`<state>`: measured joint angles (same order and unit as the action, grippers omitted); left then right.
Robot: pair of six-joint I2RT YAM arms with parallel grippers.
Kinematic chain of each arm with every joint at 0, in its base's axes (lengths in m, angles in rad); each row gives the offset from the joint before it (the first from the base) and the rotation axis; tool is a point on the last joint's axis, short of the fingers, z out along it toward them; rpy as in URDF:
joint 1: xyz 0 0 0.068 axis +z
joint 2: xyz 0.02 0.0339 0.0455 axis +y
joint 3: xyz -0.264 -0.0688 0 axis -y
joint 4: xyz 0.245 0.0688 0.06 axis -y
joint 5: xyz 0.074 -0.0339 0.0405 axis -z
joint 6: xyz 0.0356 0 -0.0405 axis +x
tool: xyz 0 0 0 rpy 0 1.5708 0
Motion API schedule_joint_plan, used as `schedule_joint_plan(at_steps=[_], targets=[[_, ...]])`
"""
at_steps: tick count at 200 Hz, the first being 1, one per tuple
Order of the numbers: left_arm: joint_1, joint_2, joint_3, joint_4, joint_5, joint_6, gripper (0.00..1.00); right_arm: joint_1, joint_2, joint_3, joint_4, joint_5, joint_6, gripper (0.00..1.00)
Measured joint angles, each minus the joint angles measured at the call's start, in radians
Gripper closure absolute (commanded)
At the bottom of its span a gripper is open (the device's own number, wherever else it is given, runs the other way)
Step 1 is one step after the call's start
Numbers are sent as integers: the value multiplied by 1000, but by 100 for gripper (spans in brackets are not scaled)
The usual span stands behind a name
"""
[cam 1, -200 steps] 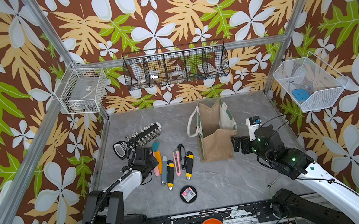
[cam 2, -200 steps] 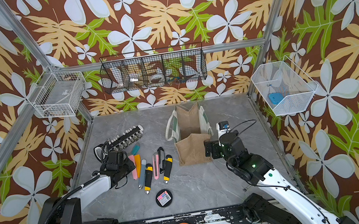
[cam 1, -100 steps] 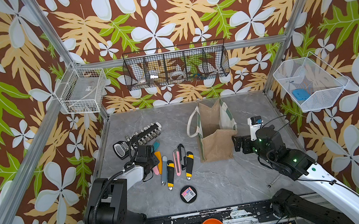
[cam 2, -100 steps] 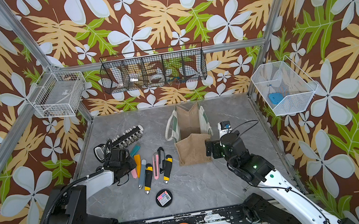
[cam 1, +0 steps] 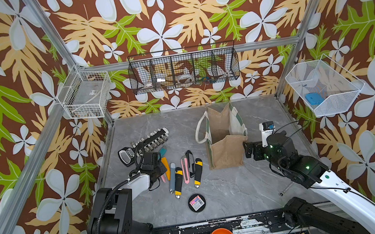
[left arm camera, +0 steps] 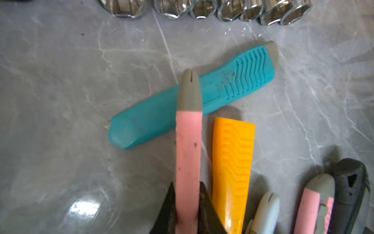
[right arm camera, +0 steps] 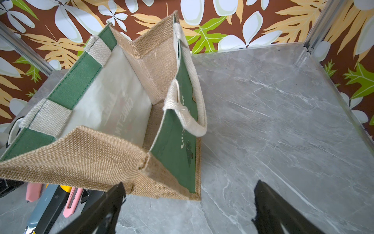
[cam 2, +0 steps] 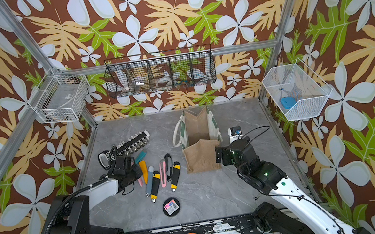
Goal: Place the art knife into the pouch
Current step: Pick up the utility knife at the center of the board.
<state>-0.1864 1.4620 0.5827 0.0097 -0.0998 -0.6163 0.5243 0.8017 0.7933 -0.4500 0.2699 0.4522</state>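
Squeezing the pink art knife (left arm camera: 189,152) near the tabletop's left edge is the left claw (left arm camera: 187,188); the right claw (right arm camera: 190,188) sits spread apart by the pouch (right arm camera: 91,145).

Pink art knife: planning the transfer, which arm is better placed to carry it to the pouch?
Left: the left gripper grips the pink art knife; the right gripper is open, empty, beside the pouch.
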Motion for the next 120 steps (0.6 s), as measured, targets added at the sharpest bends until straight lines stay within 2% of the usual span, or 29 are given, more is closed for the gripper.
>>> schedule_joint_plan(at_steps=[46,94,120], targets=[[0,-99,26,-59,4,0,91,0,-6,0,5,-18,-2,1],[-3,-268,82,-124,32,9,94,0,-43,-2,45,-125,-48,1],[-48,-351,145,-179,29,8,96,0,-80,-2,71,-197,-81,1]])
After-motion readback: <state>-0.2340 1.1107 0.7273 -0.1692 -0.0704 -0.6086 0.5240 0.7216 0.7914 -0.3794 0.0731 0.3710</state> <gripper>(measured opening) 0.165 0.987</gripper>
